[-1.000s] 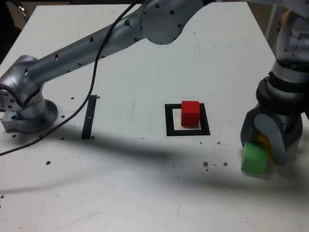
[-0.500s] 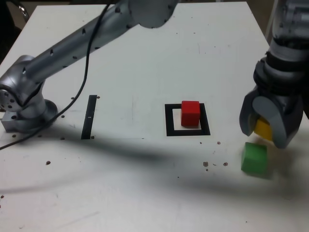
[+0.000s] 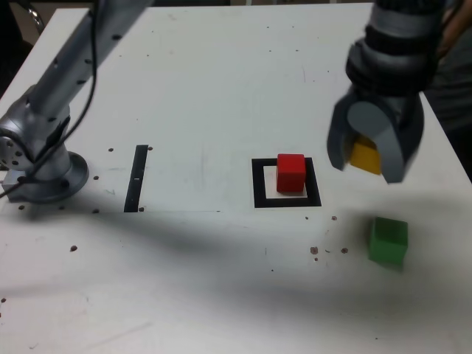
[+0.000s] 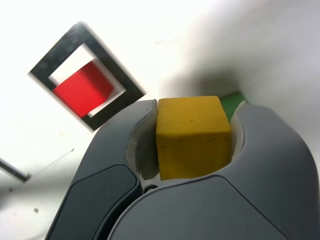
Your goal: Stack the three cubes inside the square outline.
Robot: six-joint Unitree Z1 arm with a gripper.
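The green cube (image 3: 388,240) lay nearest on the table (image 3: 221,88), apart from everything; beyond it the red cube (image 3: 290,172) sat inside the square outline (image 3: 259,184). Above, the gripper (image 3: 366,155) was clamped on the yellow cube (image 4: 192,135); lowered off-centre, the cube could probably push the red one away.

The arm (image 3: 66,66) reaches from its base at the exterior view's left across to the right, where the tool (image 3: 366,156) hangs pointing down, jaws clamped on the yellow cube (image 3: 366,157).
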